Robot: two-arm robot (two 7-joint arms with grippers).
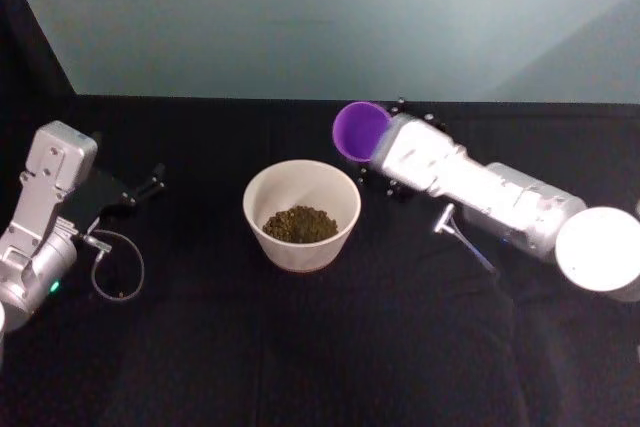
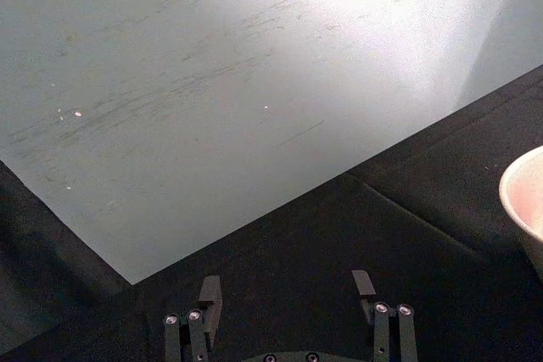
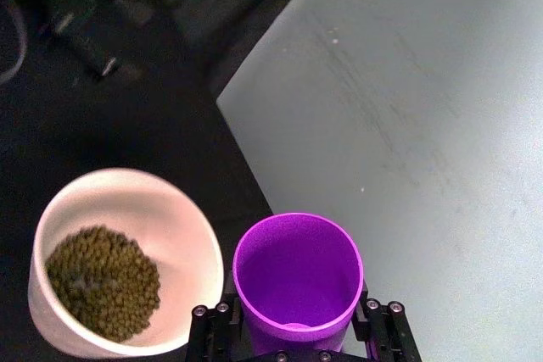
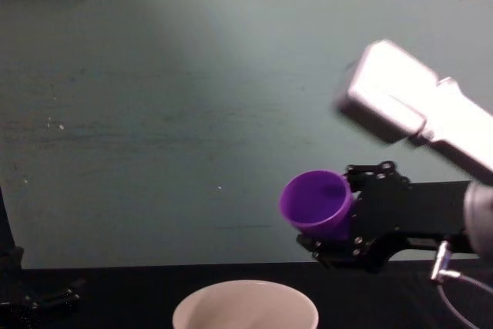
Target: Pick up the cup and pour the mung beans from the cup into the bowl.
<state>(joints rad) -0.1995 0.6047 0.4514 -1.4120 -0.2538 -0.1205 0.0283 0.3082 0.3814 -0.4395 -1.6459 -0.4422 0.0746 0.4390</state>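
The purple cup [image 1: 360, 129] hangs tipped on its side above and behind the bowl's far right rim, its mouth turned leftward. My right gripper [image 1: 385, 147] is shut on its lower body. In the right wrist view the cup [image 3: 297, 273] looks empty inside, with a finger [image 3: 377, 320] on each side. The cream bowl [image 1: 300, 252] stands mid-table with mung beans [image 1: 300, 224] piled in its bottom; the beans [image 3: 102, 281] also show beside the cup. From the chest, the cup [image 4: 316, 202] floats above the bowl [image 4: 246, 306]. My left gripper [image 1: 155, 182] rests open at the left, away from the bowl.
A black cloth [image 1: 320, 347] covers the table, ending at a teal wall [image 1: 320, 17] behind. A loose cable loop [image 1: 115, 267] hangs by the left arm. The bowl's edge [image 2: 526, 192] shows beyond the left gripper [image 2: 287, 287].
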